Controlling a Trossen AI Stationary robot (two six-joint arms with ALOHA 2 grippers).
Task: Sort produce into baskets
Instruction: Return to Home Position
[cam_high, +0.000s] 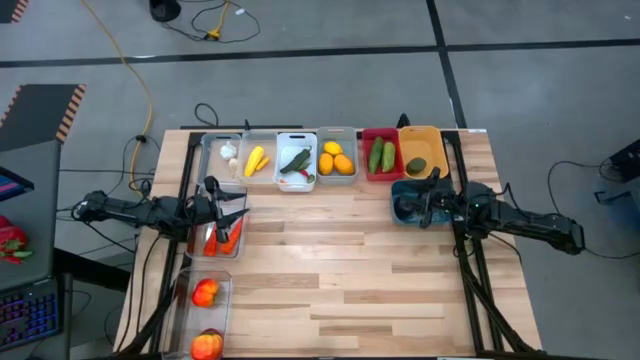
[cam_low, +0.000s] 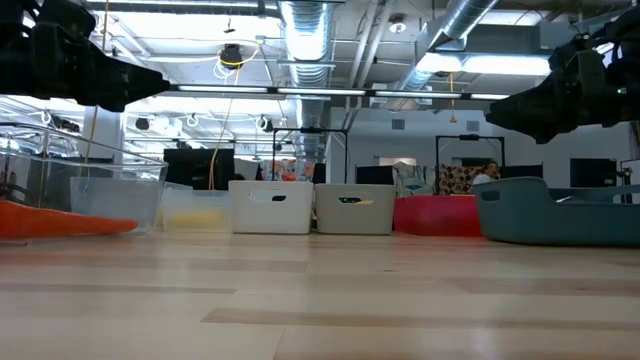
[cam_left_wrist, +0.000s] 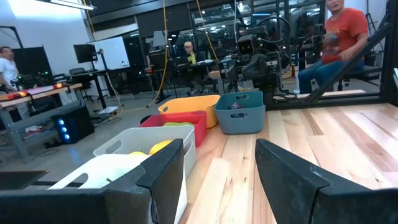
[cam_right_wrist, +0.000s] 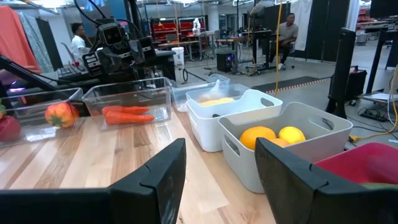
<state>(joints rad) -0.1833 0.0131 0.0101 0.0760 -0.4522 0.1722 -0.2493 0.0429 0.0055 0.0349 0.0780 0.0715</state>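
While both arms hang drawn in over the side edges of the desk (cam_high: 340, 270), neither tool carries anything. The left tool (cam_high: 226, 212) hovers by the left edge above a clear basket (cam_high: 215, 256) holding orange carrots (cam_high: 228, 238). Its fingers stand apart with only air between them, as its wrist view shows. The right tool (cam_high: 428, 200) hovers over the teal basket (cam_high: 398, 205) near the right edge, likewise parted and empty.

All the produce in sight lies inside baskets. Along the back edge sit garlic (cam_high: 229, 152), a green pepper in the white basket (cam_high: 297, 137), lemons (cam_high: 337, 160) in the grey basket (cam_high: 337, 180), and two cucumbers (cam_high: 381, 156) in the red basket (cam_high: 366, 155). Tomatoes (cam_high: 205, 292) rest in a clear basket toward the front left corner. Judging by this, the sorting looks finished and only parking the arms remains.

Should any piece need moving, these toys are probably light, hard and smooth. The rounds would roll or squirt out of a pinch, so they are best taken across the widest part. A carrot or cucumber is best gripped across its thick middle, not the taper. The baskets look thin-walled and light, and a brushing finger would likely slide them.
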